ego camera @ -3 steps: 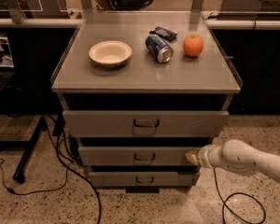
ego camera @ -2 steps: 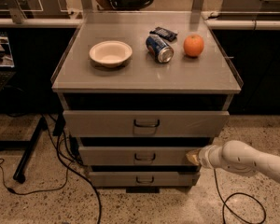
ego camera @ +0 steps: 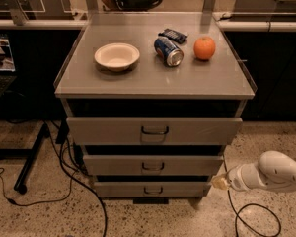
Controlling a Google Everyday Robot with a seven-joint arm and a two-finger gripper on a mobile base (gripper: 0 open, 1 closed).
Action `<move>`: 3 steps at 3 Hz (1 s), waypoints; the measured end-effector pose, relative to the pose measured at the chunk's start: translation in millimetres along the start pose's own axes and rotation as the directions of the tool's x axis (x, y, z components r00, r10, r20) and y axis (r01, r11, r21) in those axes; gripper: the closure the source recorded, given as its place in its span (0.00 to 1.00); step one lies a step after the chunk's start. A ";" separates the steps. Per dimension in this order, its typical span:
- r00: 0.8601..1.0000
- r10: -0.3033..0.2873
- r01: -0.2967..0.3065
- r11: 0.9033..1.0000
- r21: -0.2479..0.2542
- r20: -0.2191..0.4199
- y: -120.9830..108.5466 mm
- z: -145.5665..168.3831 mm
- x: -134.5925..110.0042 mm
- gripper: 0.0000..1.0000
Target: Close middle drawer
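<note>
Middle drawer (ego camera: 187, 165) sits partly pulled out of the grey cabinet, its flat front standing forward of the frame with a dark gap above it and its small loop handle at the centre. The top drawer (ego camera: 108, 130) above juts out further; the lowest drawer (ego camera: 118, 189) below is narrower in view.

My fingers (ego camera: 218, 182) are low on the right side of the cabinet, just beside the lower right corner of the middle drawer's front, at about the level of the seam between it and the lowest drawer. They look drawn together into one pale tip with no gap that I can see, and they hold nothing. Whether they touch the drawer front I cannot tell. My white arm (ego camera: 271, 172) reaches in from the right edge, close above the speckled floor.

On the tabletop (ego camera: 153, 80) stand a cream bowl (ego camera: 117, 56) at the left, a blue can (ego camera: 168, 51) lying on its side, an orange (ego camera: 204, 48) just right of it, and a dark packet (ego camera: 173, 34) behind the can.
</note>
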State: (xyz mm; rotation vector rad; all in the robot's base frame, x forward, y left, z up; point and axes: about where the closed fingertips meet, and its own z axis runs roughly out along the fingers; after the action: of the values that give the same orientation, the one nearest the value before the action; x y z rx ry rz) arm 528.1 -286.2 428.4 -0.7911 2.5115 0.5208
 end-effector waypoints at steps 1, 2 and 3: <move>1.000 0.000 -0.002 0.998 -0.060 -0.027 15.7 1.0 7.4 0.81; 1.000 0.000 -0.002 0.998 -0.060 -0.027 15.7 1.0 7.4 0.58; 1.000 0.000 -0.002 0.998 -0.060 -0.027 15.7 1.1 7.4 0.35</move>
State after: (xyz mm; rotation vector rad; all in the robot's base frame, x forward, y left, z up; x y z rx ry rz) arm 513.4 -277.0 427.0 -0.8245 2.5312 0.5918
